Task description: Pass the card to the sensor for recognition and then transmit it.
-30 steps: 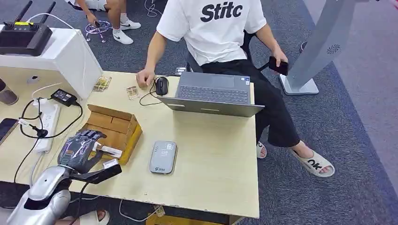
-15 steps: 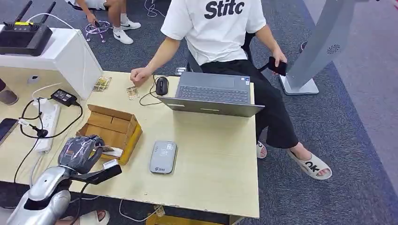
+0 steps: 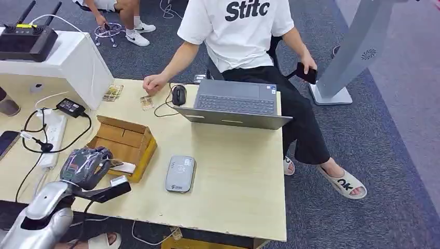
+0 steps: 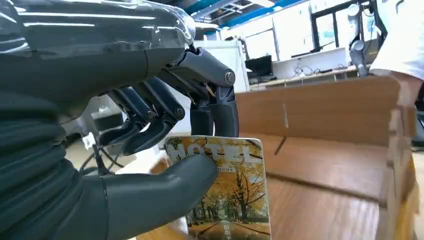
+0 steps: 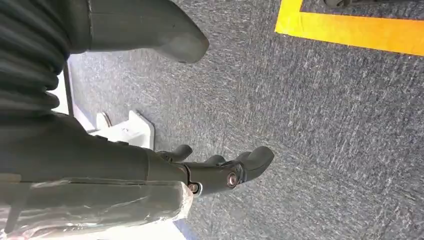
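Observation:
My left hand is at the near left of the table, over the front of the open cardboard box. In the left wrist view this hand pinches a card printed with autumn trees between thumb and fingers, just above the box floor. The grey card sensor lies flat on the table to the right of the box, apart from the hand. My right hand hangs over the carpet with its fingers apart and nothing in them.
A person in a white shirt sits at the far side behind a grey laptop and a mouse. Two more cards lie near the person's hand. A power strip with cables lies at the left. A white box stands at the far left.
My left hand's fingers have curled in over the box front and drawn slightly back toward me. The person's hand moved a little left.

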### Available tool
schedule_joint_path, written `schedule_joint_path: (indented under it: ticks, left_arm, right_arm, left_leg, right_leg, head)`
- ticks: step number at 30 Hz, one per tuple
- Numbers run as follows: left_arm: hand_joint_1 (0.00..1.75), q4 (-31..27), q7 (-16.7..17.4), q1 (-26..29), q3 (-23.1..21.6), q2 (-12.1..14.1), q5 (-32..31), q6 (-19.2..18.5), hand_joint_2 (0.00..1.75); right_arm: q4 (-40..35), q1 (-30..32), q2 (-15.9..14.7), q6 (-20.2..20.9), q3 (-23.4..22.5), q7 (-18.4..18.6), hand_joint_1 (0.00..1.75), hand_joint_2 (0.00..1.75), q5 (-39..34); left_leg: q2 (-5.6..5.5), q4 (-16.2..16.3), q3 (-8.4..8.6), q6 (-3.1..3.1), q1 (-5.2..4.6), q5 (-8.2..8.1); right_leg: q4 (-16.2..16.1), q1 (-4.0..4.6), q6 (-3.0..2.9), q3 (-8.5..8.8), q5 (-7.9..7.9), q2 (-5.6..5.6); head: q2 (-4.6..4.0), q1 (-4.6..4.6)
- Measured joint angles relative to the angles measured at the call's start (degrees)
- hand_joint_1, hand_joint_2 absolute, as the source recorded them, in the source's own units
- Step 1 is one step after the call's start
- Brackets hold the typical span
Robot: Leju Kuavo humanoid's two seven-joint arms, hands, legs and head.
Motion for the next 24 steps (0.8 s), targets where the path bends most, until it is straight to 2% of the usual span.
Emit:
schedule_joint_path:
  ticks: [8, 17, 19, 24]
  left_arm:
    - [1.75, -3.80, 0.33, -4.99, 0.00, 4.59, 0.37, -2.86, 1.75]
    - [1.75, -4.87, 1.12, -6.65, -0.02, 6.49, -1.73, -2.88, 1.75]
    - [1.75, -4.87, 2.86, -6.75, -0.17, 7.04, -5.34, -1.05, 1.75]
    - [1.75, -4.87, 8.72, -9.51, -2.29, 9.98, -21.01, 4.26, 1.75]
  right_arm:
    - [0.04, 0.00, 0.00, -0.02, -0.02, -0.28, 0.00, 1.75, -0.57]
    - [0.13, -0.01, 0.00, -0.02, -0.02, -0.57, 0.00, 1.75, -0.61]
    - [0.18, -0.02, 0.00, -0.04, -0.02, -0.55, 0.00, 1.75, -0.61]
    - [0.24, -0.03, 0.00, -0.04, -0.02, -0.13, 0.00, 1.75, -0.37]
  left_leg:
    - [-0.01, 0.00, 0.00, -0.02, 0.01, 0.03]
    - [0.01, 0.00, 0.00, -0.02, 0.00, 0.02]
    - [0.01, 0.00, 0.00, -0.02, 0.00, 0.02]
    - [0.00, 0.00, 0.00, -0.03, 0.01, 0.03]
  right_leg:
    - [0.02, 0.01, -0.02, 0.02, 0.02, -0.01]
    - [0.02, 0.01, -0.02, 0.00, 0.02, 0.01]
    - [0.02, 0.01, -0.02, -0.01, 0.02, 0.02]
    - [0.02, 0.01, -0.03, -0.01, 0.02, 0.00]
  head:
    - [0.00, -0.04]
    - [0.00, -0.02]
    - [0.00, -0.02]
    - [0.00, -0.04]
